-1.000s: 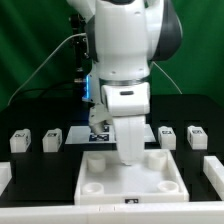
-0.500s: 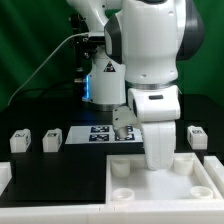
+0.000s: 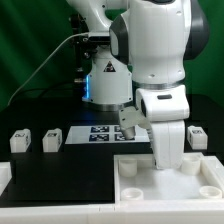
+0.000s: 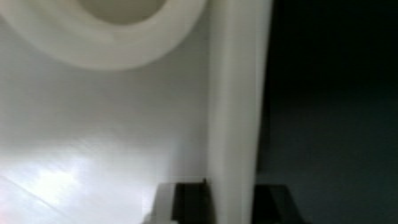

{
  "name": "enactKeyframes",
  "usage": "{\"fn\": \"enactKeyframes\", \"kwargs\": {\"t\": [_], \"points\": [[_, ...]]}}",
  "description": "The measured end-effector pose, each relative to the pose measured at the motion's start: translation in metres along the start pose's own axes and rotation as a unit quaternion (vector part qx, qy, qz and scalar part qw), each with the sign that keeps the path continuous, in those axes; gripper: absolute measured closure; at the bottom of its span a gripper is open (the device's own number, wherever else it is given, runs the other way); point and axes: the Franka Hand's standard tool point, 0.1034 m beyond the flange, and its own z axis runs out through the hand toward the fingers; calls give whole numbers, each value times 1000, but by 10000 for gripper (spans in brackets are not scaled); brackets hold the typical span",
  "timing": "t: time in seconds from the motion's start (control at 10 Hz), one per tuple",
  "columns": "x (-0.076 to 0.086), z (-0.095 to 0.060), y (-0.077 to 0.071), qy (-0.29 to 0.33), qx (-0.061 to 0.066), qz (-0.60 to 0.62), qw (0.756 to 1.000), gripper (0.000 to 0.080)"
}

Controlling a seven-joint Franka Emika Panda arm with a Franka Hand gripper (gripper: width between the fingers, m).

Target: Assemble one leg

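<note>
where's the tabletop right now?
Exterior view's lower right: the tabletop sits just in front of the marker board's right end and a leg.

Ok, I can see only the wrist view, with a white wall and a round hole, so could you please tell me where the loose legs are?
Observer: In the exterior view two stand on the table at its left, the outer leg and the inner leg, both apart from the tabletop.
Operator: Thank you, and is there one on the other side?
Observer: Yes, a third leg stands at that view's right, behind the tabletop's far edge.
Operator: Where is the end effector on the tabletop?
Observer: The end effector is down at the far edge, between the tabletop's far corners.
</note>
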Motion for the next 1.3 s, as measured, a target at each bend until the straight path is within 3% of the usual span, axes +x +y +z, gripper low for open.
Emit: {"fn": "enactKeyframes", "kwargs": {"t": [0.4,0.6,0.7,0.8,0.9,1.3], "points": [[-1,1,0,0,1,8,1000,735],[-1,1,0,0,1,8,1000,366],[-2,1,0,0,1,9,1000,366],[-2,1,0,0,1,9,1000,236],[-2,1,0,0,1,9,1000,168],[-4,0,0,0,0,12,1000,151]]}}
